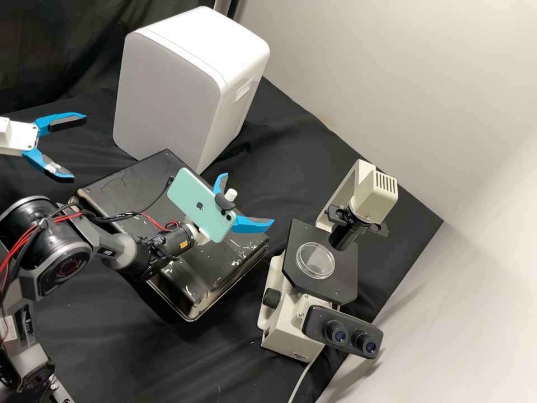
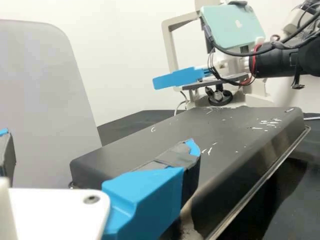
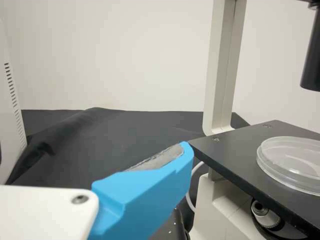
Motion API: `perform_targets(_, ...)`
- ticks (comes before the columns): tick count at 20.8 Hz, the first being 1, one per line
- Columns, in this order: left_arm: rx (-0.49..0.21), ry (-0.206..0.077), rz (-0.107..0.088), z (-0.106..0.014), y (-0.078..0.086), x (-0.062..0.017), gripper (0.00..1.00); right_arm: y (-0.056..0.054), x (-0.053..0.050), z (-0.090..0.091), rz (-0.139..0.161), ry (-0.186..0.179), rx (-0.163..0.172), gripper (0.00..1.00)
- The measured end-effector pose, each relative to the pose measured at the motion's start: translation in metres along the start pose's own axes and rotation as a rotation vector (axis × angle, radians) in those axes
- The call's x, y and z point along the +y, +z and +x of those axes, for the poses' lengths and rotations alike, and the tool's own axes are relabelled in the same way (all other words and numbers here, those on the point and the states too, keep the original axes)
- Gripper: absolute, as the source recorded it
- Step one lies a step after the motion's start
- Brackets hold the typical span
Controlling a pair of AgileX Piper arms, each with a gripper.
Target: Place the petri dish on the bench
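High view, task seemingly not begun: petri dish [image 1: 316, 260] lying untouched on the microscope stage [image 1: 347, 275]; right gripper [image 1: 248, 199] near it, jaws apart and empty; left gripper [image 1: 76, 145] well apart, also spread; remaining: grasping, lifting, setting down on the bench [image 1: 313, 151].

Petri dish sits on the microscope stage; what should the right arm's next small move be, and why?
Probably ease the right gripper forward to straddle the petri dish: it lies untouched on the microscope stage, and the open fingers stand just short of it.
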State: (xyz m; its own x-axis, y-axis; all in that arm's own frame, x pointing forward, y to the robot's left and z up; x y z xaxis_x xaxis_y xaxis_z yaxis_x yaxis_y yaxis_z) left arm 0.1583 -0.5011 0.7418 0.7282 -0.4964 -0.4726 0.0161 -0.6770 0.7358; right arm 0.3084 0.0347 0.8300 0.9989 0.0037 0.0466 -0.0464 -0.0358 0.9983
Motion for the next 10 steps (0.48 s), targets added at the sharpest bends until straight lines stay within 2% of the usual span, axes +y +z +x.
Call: perform_targets(10, -0.018, -0.003, 0.005, 0.0002, 0.0021, -0.0003, 1.0, 0.0009, 0.0013, 0.0, 0.0, 0.006, -0.002, 1.0)
